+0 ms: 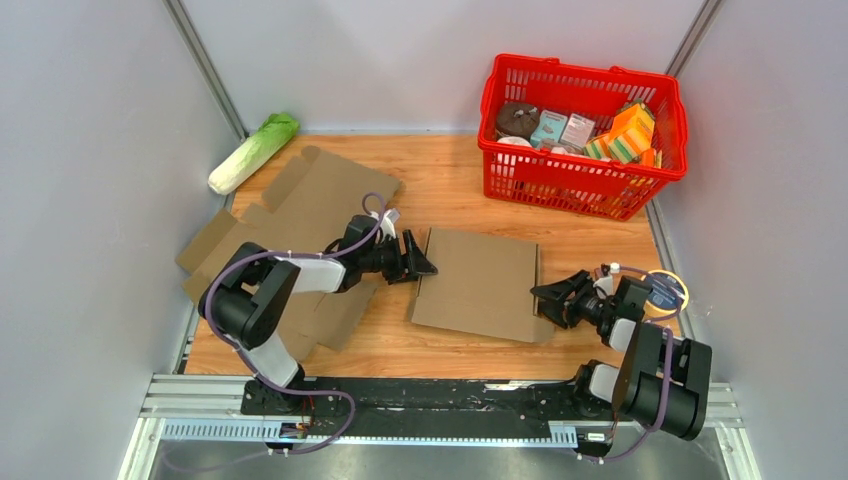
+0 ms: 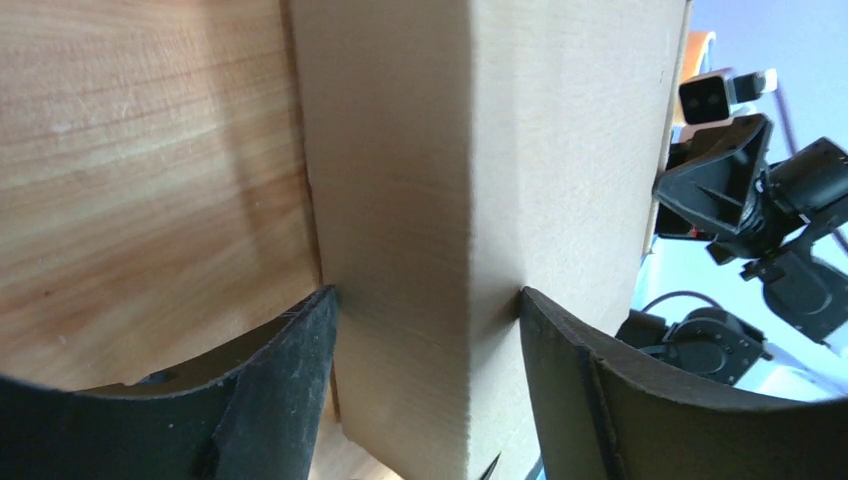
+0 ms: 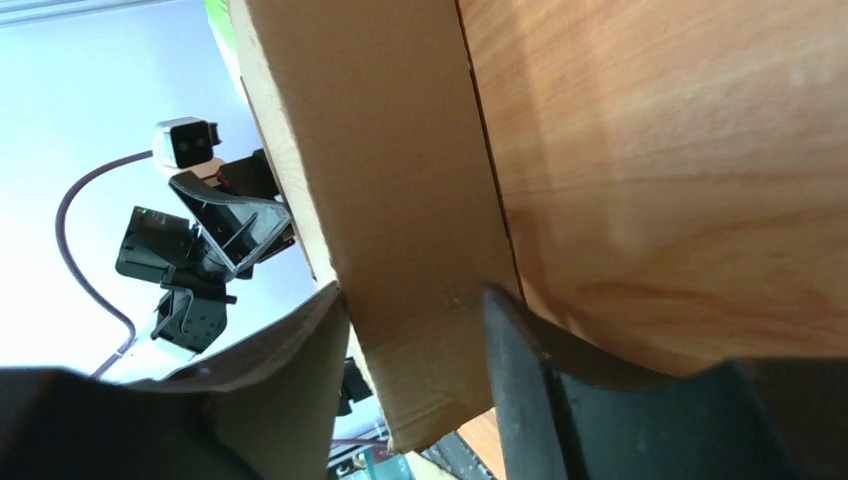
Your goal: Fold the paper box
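Note:
The paper box (image 1: 478, 283) is a brown cardboard flat lying mid-table, slightly puffed up at its sides. My left gripper (image 1: 425, 265) is at its left edge. In the left wrist view the jaws stand wide, open (image 2: 425, 300), one finger low by the table and one over the top face, with the box's creased side wall (image 2: 400, 250) between them. My right gripper (image 1: 540, 297) is at the box's right edge. In the right wrist view its fingers stand either side of the box's corner wall (image 3: 420, 260), so it is part open around it.
More flattened cardboard (image 1: 300, 215) lies under and beside the left arm. A red basket (image 1: 580, 185) of groceries stands at the back right. A napa cabbage (image 1: 252, 152) lies at the back left. Grey walls close in both sides.

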Tool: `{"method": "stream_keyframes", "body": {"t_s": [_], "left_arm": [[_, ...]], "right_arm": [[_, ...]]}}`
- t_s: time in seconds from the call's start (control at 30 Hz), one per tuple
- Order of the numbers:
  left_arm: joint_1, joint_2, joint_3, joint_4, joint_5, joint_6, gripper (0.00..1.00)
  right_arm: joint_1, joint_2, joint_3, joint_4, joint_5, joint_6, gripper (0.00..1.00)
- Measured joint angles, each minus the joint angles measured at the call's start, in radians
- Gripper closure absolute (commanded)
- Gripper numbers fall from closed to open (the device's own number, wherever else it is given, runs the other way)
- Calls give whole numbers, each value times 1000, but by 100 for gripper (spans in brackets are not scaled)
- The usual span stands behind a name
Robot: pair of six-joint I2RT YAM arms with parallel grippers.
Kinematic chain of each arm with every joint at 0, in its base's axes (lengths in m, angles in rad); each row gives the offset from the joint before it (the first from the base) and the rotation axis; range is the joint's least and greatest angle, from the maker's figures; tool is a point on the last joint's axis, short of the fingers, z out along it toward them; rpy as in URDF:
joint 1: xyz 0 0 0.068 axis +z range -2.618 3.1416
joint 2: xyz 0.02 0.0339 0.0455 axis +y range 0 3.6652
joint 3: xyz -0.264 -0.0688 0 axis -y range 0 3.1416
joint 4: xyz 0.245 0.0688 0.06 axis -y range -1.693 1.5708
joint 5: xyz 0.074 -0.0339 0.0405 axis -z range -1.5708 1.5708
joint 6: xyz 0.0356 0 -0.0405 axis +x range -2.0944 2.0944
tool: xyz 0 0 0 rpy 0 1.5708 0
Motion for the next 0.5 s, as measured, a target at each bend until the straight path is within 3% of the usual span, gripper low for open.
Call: {"method": "stream_keyframes", "body": {"t_s": [0.17, 0.27, 0.33, 0.4, 0.5], "left_arm": [[-17, -79, 13, -125, -42, 71, 21], [-18, -137, 32, -217, -72, 117, 20], [-17, -169, 45, -257, -90, 141, 20], [-7, -204, 46, -285, -103, 154, 21], [21, -235, 41, -294, -110, 158, 24]], "right_arm": [[72, -124, 3, -137, 102, -26, 16], [87, -265, 36, -298, 171, -55, 9], [89, -341, 84, -372, 216, -71, 10], [95, -383, 137, -394, 252, -79, 18], [117, -342, 215, -402, 290, -96, 22]]}}
